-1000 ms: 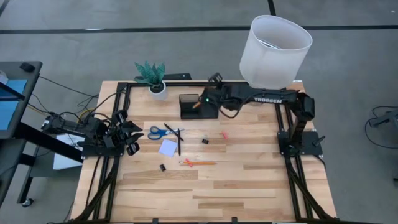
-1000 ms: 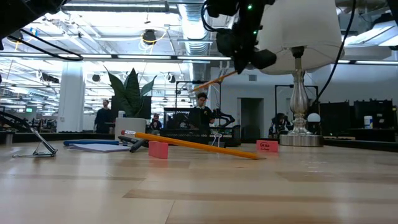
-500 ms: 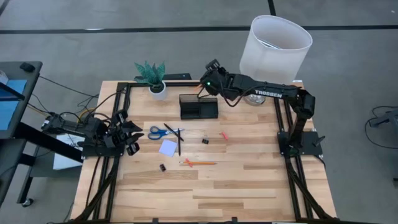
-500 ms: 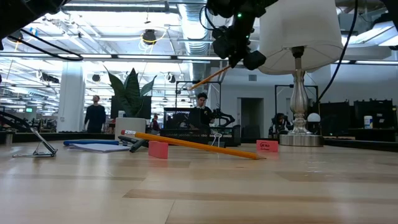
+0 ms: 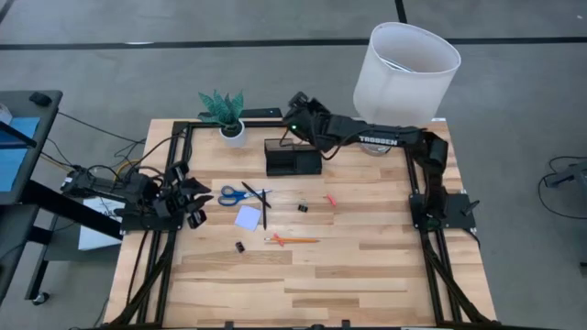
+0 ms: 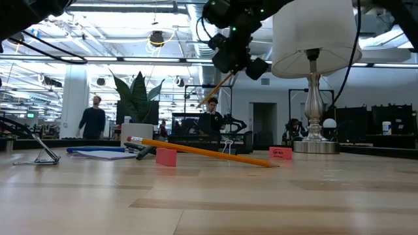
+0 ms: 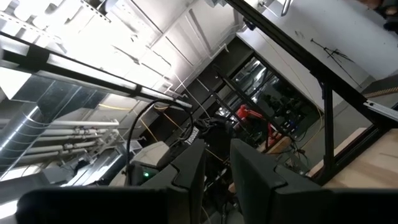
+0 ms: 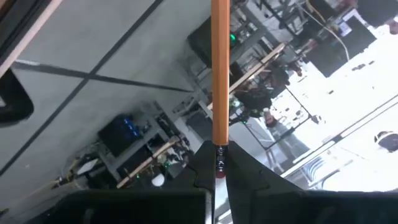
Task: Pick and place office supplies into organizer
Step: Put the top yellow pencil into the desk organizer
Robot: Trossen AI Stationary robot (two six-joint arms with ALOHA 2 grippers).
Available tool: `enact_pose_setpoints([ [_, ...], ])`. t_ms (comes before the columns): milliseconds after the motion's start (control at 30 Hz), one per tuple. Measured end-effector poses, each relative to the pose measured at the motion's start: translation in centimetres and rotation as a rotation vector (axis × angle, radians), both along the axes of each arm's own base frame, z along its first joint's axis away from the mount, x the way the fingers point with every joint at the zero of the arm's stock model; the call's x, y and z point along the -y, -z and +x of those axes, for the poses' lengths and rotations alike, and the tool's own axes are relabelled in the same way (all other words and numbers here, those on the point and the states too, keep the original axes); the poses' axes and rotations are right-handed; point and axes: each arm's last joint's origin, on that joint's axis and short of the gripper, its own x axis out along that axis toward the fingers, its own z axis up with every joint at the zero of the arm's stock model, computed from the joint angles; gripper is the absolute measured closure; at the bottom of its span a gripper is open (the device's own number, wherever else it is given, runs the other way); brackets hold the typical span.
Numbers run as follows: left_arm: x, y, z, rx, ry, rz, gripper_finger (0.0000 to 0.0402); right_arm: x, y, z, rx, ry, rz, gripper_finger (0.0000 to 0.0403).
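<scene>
Nearest me an orange pen (image 5: 293,239) lies on the desk (image 5: 367,266), scissors (image 5: 240,194) and pad (image 5: 248,217) beyond. My left claw (image 5: 194,203) waits at the left edge; I cannot tell its jaws. Farthest, my right claw (image 5: 295,115) grips a second pen (image 8: 220,74) above the organizer (image 5: 293,157). I'd tilt the pen steeper and centre it over the cup before letting go.

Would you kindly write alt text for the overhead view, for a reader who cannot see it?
The right gripper, shut on an orange pencil, is above the black organizer at the table's far side. Scissors, a note pad, a black pen and another orange pencil lie mid-table; the left gripper waits at the left edge.
</scene>
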Motion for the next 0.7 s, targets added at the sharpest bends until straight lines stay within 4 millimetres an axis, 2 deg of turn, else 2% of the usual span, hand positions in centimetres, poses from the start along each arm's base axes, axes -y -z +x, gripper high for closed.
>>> enact_pose_setpoints([
  [133, 0.0, 0.1, 0.1, -0.011, -0.01, -0.001, 0.0331, -0.2, 1.5, 1.2, -0.045, -0.022, 0.01, 0.0395],
  [300, 0.0, 0.1, 0.1, -0.012, -0.009, 0.0, 0.0331, -0.7, 1.8, 2.0, -0.052, -0.037, 0.007, 0.0395],
  [700, 0.0, 0.1, 0.1, -0.011, -0.011, -0.001, 0.0331, -1.4, 0.6, 2.2, -0.022, -0.03, -0.025, 0.0395],
])
